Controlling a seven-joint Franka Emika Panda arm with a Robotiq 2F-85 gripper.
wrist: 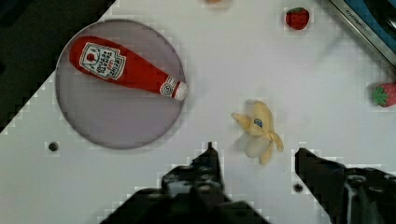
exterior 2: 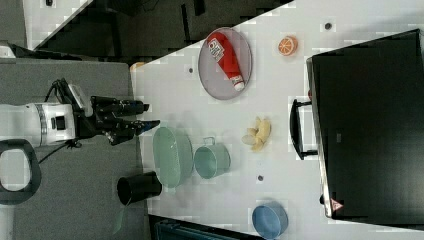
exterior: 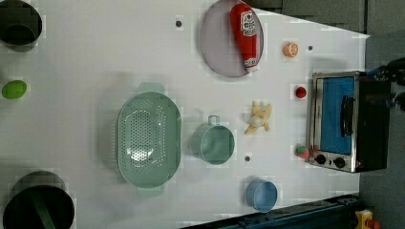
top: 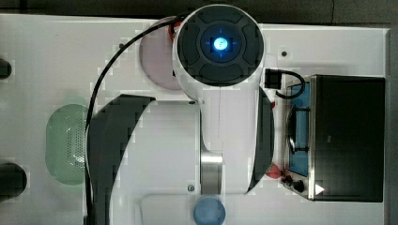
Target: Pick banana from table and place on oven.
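Pale yellow, the peeled toy banana [wrist: 258,130] lies on the white table [wrist: 140,177] right of centre in the wrist view, just ahead of the gap between the empty gripper's [wrist: 254,163] spread jaws, its long axis running roughly along their reach, the toaster oven [exterior 2: 372,130] beyond.

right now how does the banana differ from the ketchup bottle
The banana is pale yellow with its peel split into flaps; the ketchup bottle is red with a white label and cap. The banana lies straight on the table; the bottle lies on a round grey plate. The banana looks shorter than the bottle. Both are toy food lying flat.
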